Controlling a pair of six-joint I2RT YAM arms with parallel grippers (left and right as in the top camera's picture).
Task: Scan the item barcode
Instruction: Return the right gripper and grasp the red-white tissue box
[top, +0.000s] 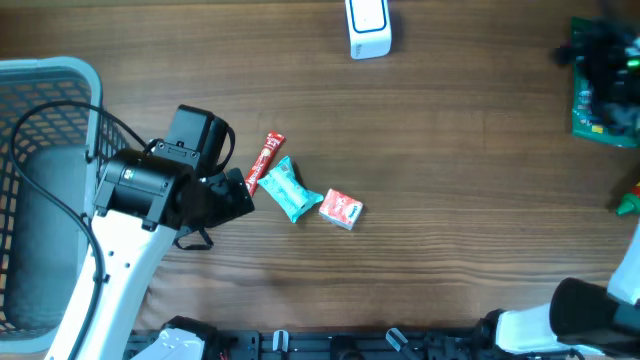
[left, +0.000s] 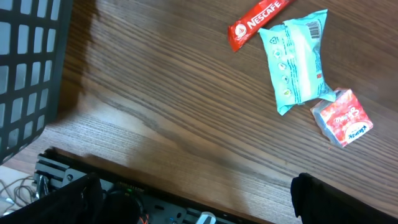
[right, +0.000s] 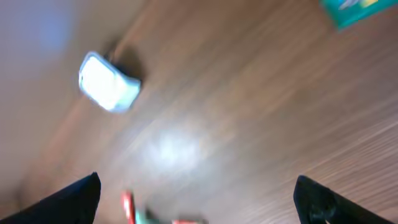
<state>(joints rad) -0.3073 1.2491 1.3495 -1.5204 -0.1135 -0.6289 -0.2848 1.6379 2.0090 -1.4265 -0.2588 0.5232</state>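
Dark fingertips of the left gripper sit closest to the lens, cut off at the bottom corners of the left wrist view. The jaws are spread wide with nothing between them.

The right gripper shows the same way in its own view: two black fingers at the bottom corners, released and gripping nothing. That view is badly blurred. I can pick out the white scanner at upper left and a green corner at the top right edge, but no detail on either.

From overhead, the scanner is clipped by the top edge. The right arm is cut off at the lower right, its fingers a dark blur at the upper right. A green object at upper right is blurred; I cannot tell what it is. The basket runs off the left edge.

The items lie mid-table, just right of the left gripper. The red stick reads "NESCAFE" in white. The teal packet touches it and shows a barcode at its top corner, with small symbols I cannot read. The red-and-white box carries writing too small to make out.
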